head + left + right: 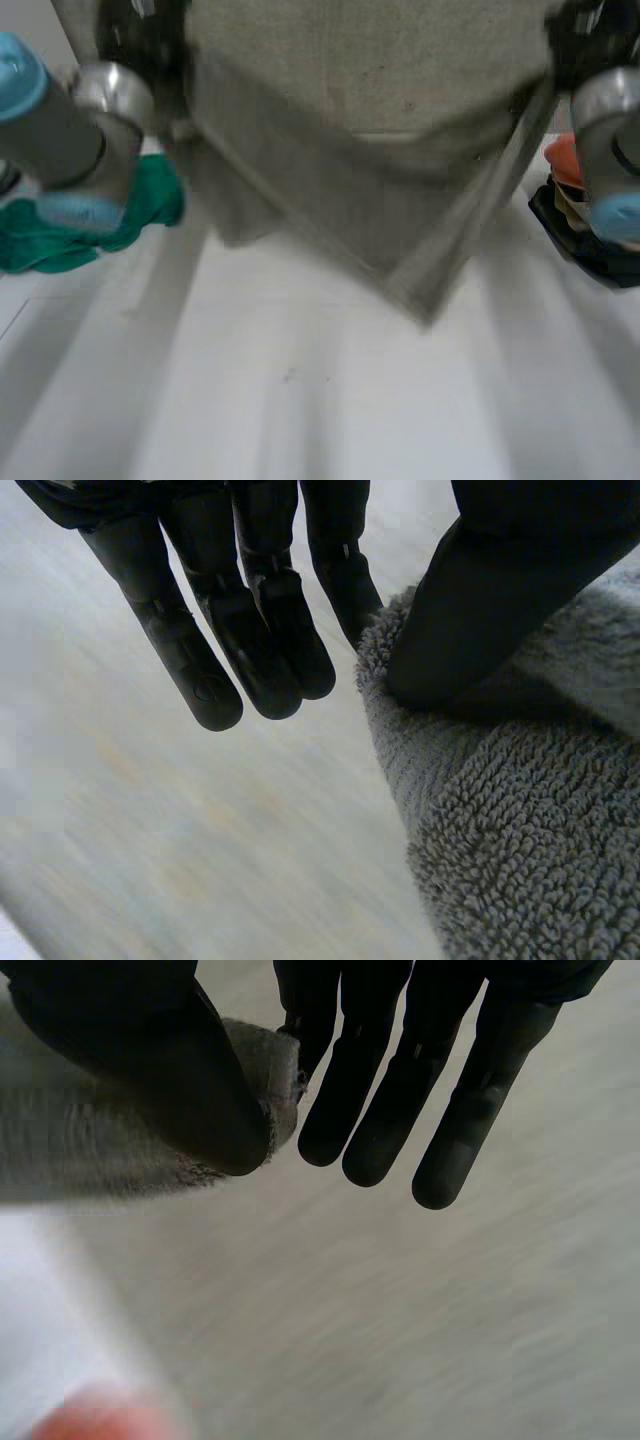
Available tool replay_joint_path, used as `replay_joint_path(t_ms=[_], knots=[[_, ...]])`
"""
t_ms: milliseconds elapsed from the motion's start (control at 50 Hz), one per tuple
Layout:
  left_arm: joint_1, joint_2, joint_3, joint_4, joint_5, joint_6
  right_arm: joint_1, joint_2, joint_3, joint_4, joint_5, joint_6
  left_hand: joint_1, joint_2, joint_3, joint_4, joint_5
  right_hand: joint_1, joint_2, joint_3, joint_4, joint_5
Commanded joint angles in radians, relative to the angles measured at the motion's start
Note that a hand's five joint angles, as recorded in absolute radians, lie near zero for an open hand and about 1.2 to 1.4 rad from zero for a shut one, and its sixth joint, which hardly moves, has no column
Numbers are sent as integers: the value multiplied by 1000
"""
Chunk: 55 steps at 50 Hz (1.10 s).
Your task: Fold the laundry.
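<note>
A grey terry towel (380, 150) hangs lifted above the white table (300, 400), its lower edge sagging to a point near the middle. My left hand (150, 50) holds its upper corner on the left side, and my right hand (585, 40) holds the upper corner on the right. In the left wrist view the towel (520, 860) is pinched between the thumb and a finger of the left hand (250, 630), the other fingers straight. In the right wrist view the thumb of the right hand (380, 1090) presses a corner of the towel (80, 1140) against a finger.
A green cloth (150, 200) lies bunched on the table at the left, behind my left arm. A pile of orange and dark clothes (570, 200) sits at the right edge, beside my right arm.
</note>
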Motion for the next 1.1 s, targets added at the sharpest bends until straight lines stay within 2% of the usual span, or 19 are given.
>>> replay_joint_path(t_ms=[20,120,280,440,540,560,580,620,640,700,720,740,840,940,1020,1100], knots=[[-33,13,102,166,-53,-4,52,-74,-10,-376,11,49,257,199,205,197,248,277,222,211,200,234],[-43,80,-95,160,-49,1,54,-76,39,-338,-10,59,257,199,205,197,248,277,222,211,200,234],[-53,123,-484,149,-45,8,64,-71,226,-311,-29,102,257,199,205,197,248,277,222,211,200,234],[-145,125,-806,140,-45,91,60,-67,438,-162,-164,118,257,199,205,197,248,277,222,211,200,234],[-193,157,-897,75,-49,125,58,-68,475,-146,-177,119,257,199,205,197,248,277,222,211,200,234],[-200,178,-905,51,-49,125,60,-70,476,-148,-179,119,246,188,194,186,237,277,222,211,200,234],[-213,216,-912,-10,-47,122,63,-74,476,-146,-179,119,57,-2,5,-4,48,277,222,211,200,234],[-225,252,-905,-75,-47,116,66,-82,476,-145,-182,118,-97,-155,-149,-157,-106,277,222,211,200,234],[-225,287,-897,-134,-45,110,67,-97,478,-143,-185,119,-266,-325,-319,-327,-275,277,222,211,200,234],[-224,335,-865,-199,-42,97,71,-148,482,-139,-199,119,-634,-692,-686,-694,-642,277,222,211,200,234],[-221,364,-838,-230,-42,88,72,-180,490,-140,-219,121,-897,-955,-949,-957,-905,277,222,211,200,234],[-217,379,-818,-241,-44,82,72,-197,495,-140,-234,124,-965,-1023,-1017,-1025,-973,277,222,211,200,234],[-187,401,-703,-241,-42,22,86,-306,545,-146,-372,161,-964,-1022,-1016,-1024,-973,277,222,211,200,234],[-98,350,-560,-236,-21,-67,94,-454,613,-150,-504,236,-961,-1019,-1013,-1021,-970,277,222,211,200,234],[-72,136,-372,-248,89,-130,94,-574,648,-150,-558,306,-955,-1013,-1007,-1015,-964,277,222,211,200,234],[-69,-20,-227,-262,178,-141,92,-691,676,-151,-595,390,-938,-996,-990,-998,-946,277,222,211,200,234]])
